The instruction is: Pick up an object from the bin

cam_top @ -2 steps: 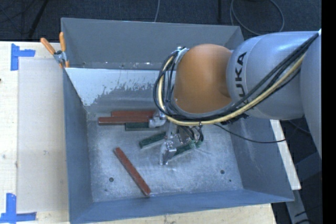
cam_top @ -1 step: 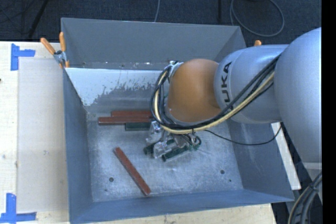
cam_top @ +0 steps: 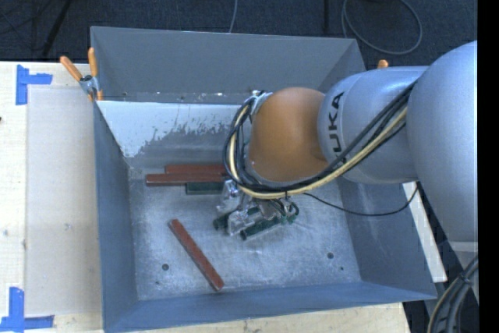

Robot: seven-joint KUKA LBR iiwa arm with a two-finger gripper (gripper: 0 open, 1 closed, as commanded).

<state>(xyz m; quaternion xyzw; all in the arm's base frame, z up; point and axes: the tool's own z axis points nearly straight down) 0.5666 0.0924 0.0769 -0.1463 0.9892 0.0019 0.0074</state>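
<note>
We look down into a grey metal bin (cam_top: 226, 62) with sloping walls and a flat, scuffed floor. It holds only a few loose things, all of them slim bars.

Toward the back left of the floor, two flat reddish-brown wooden-looking sticks (cam_top: 185, 172) lie side by side lengthwise, touching, one set a little further left than the other. Just in front of them, against their right part, lies a short dark green flat stick (cam_top: 204, 186). Well apart from these, near the front left, a long reddish-brown flat stick (cam_top: 196, 254) lies on its own, slanting from the middle of the floor down toward the front wall.

The silver arm (cam_top: 405, 129) comes in from the right, over the bin's right wall. Its rounded orange wrist cover (cam_top: 284, 136) hangs above the middle of the bin, with yellow and black cables (cam_top: 238, 156) looped round the cover's left side.

Below the cover, the gripper (cam_top: 251, 219) is low over the floor, close to the middle and a little toward the front. Right at it lies a short dark green bar (cam_top: 269, 225), tilted slightly up to the right and partly hidden by the metal parts. We cannot tell whether the gripper is released or clenched, nor whether the bar is gripped or merely lies beneath it. The bar is near the dark green flat stick but not touching it.
</note>
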